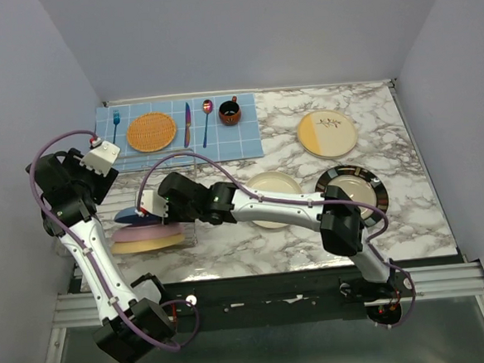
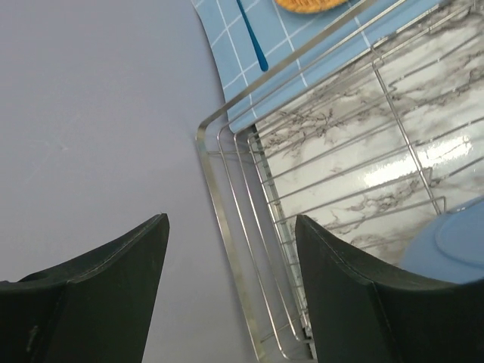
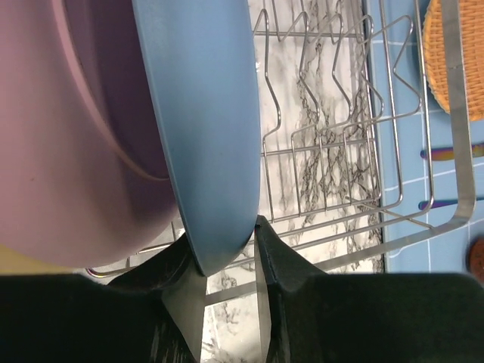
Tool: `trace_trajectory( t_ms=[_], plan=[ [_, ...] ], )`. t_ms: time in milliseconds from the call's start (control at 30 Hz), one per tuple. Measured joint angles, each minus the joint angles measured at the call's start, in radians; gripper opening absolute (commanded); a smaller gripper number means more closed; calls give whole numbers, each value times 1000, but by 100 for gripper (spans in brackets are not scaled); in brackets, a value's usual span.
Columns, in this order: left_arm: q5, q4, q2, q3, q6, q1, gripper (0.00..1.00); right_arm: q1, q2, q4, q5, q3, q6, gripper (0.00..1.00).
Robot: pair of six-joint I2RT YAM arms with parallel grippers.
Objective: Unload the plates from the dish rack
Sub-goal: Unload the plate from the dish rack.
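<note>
Now the right claw (image 3: pixel 223 253) pinches the rim of the blue plate (image 3: pixel 204 113). That plate stands in the dish rack (image 3: pixel 454 113) by the left edge of the table (image 1: pixel 427 210), right beside a pink plate (image 3: pixel 76 151). The left claw (image 2: pixel 231 223) is wide open, holding nothing, over the rack's corner.
</note>
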Motion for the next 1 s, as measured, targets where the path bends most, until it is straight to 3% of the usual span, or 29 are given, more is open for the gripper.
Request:
trace_trajectory(
  t_ms=[267, 667, 1000],
  plan=[
    [27, 89, 0, 14, -153, 0, 88, 0, -43, -40, 16, 3, 11, 1],
    [16, 296, 15, 22, -393, 0, 88, 0, -93, -76, 74, 87, -5, 1],
    [-47, 414, 25, 37, -491, 0, 88, -27, -161, -61, 157, 129, -57, 1]
  ],
)
